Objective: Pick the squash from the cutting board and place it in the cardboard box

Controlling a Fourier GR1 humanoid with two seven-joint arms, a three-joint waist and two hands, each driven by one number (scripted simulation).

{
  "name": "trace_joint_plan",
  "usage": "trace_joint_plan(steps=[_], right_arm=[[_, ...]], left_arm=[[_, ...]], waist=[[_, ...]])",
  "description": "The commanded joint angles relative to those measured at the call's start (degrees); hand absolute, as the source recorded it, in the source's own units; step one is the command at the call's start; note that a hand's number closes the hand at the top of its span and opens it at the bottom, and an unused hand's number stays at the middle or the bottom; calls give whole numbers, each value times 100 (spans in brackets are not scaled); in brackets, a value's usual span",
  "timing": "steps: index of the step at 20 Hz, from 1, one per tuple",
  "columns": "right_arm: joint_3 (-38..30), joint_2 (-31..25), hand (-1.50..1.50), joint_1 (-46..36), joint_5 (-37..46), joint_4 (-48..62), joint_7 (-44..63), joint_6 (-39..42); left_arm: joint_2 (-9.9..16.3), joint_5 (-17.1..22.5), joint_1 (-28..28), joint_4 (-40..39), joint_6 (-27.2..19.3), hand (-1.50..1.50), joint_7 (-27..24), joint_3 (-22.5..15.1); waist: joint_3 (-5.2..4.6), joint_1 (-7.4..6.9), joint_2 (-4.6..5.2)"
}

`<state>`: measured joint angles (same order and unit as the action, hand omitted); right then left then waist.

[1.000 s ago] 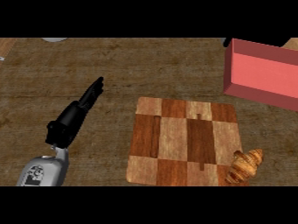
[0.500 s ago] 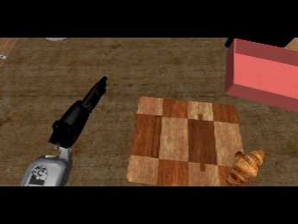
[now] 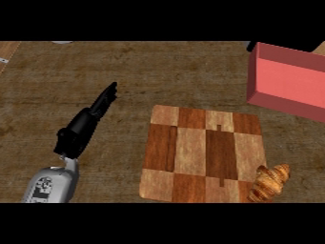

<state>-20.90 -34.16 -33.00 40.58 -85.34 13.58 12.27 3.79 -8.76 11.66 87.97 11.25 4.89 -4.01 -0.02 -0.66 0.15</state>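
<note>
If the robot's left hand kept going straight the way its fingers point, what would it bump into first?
Probably nothing. The black left hand points up and slightly right over bare brown counter, passing left of the checkered wooden cutting board. Height is unclear.

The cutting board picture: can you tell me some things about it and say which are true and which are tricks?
1. A croissant lies at the cutting board's near right corner. True.
2. A squash sits on the board. False: only the croissant shows there.
3. The left hand is holding the croissant. False: it is left of the board, fingers straight, holding nothing.
4. The box at the upper right looks red or pink. True.
5. The right hand rests on the board. False: no right hand shows.
</note>
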Motion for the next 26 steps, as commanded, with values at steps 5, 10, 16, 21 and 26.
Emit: trace_joint_plan(steps=[5,10,16,21,26], right_arm=[[404,-163,150,-834,611,1672,-342,-622],[472,-117,150,-1193,1069,3490,-1191,-1617],[271,74,150,-1704,1068,5023,-1391,-2066],[-265,133,-150,-1815,523,5870,-1540,-1899],[-678,44,-150,-1867,142,6387,-2362,-2262]], left_arm=[[0,1,100,-15,21,0,-7,81],[-28,57,26,322,92,0,249,-7],[5,55,163,30,151,0,153,57],[-115,-179,-22,-212,33,0,-290,-146],[-48,-70,93,-26,46,0,-32,23]], waist=[[1,7,-2],[5,-71,19],[10,-140,58],[13,-158,80],[18,-152,80]])
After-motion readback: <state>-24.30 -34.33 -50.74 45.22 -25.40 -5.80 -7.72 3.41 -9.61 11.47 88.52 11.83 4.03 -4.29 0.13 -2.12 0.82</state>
